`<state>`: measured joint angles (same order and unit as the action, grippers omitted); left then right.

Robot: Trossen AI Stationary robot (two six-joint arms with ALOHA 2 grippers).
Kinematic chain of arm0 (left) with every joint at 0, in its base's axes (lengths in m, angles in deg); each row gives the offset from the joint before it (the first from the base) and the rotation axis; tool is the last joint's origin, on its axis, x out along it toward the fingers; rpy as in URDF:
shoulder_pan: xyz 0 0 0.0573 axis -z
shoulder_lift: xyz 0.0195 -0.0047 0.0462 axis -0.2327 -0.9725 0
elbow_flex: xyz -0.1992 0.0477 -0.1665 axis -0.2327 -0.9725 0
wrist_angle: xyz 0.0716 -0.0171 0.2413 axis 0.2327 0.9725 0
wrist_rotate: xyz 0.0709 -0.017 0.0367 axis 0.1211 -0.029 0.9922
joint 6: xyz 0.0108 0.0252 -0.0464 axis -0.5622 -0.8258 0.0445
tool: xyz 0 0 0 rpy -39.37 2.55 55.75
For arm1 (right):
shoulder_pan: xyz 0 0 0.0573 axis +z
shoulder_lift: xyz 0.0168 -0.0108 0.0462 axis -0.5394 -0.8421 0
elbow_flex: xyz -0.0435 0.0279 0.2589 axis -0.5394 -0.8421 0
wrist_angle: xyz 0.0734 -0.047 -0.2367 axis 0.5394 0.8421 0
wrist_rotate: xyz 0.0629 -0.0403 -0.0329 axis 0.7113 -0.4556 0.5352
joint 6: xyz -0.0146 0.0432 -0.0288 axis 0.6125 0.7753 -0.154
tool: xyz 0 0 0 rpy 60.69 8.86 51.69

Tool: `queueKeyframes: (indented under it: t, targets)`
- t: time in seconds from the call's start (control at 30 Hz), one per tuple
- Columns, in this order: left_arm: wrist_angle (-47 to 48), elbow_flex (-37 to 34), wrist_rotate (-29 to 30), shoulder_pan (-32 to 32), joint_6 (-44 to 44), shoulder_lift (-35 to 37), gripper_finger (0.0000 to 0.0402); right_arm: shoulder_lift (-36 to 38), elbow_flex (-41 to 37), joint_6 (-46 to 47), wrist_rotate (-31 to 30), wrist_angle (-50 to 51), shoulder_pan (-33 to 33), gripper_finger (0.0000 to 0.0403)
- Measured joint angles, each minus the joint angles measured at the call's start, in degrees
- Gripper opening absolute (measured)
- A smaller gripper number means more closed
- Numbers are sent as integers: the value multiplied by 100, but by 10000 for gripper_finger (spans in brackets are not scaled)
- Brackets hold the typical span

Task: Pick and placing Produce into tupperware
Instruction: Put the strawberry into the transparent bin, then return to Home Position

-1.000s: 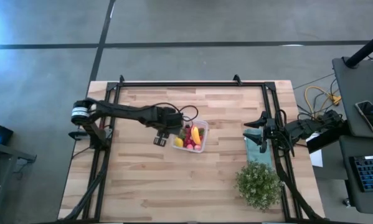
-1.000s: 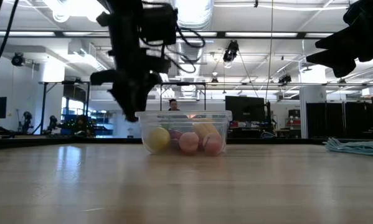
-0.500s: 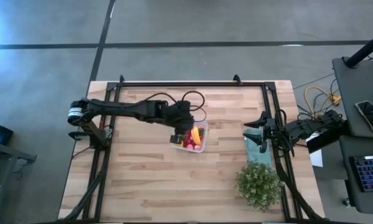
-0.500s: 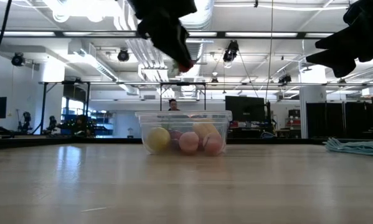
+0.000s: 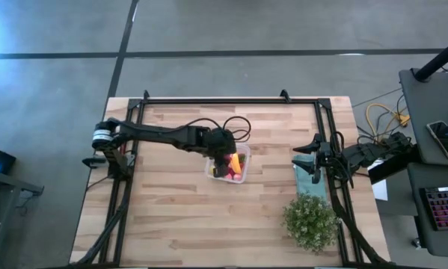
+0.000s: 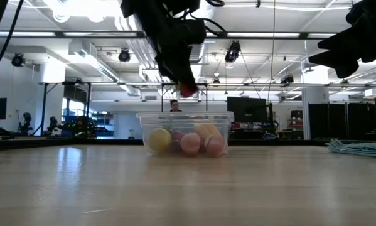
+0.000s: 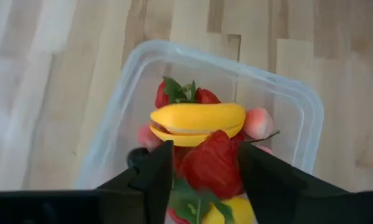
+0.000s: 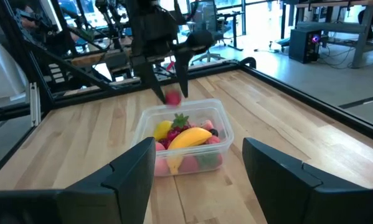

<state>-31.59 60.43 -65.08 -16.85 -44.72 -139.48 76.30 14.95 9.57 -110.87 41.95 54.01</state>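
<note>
Produce: red strawberry piece (image 7: 212, 163) gripped in left gripper (image 7: 205, 180) above nearly filled clear plastic tupperware box (image 7: 298, 112); release pending. Right gripper (image 8: 192, 180) parked open.

Left gripper (image 7: 205, 171) closed on a red strawberry (image 7: 212, 163), above the fruit-filled clear tupperware (image 7: 121, 109), wooden table (image 7: 49, 81)
</note>
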Motion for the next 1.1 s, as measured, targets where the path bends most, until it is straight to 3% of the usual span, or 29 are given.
queueKeyframes:
  t: [0.17, 0.37, 0.8, 1.1]
  targets:
    - [16, -18, 3, 0, 564, -50, 218, 0, 0, 0, 0, -1, -1, 233]
    - [32, 66, 41, -1, 240, -45, 266, 0, 0, 0, -1, -1, 0, 233]
    - [193, 14, 193, -1, 582, 865, 272, 0, 0, 0, 0, 0, -2, 233]
    - [183, -427, 110, -27, 927, 1707, 272, -1, 0, 0, -2, -2, 0, 233]
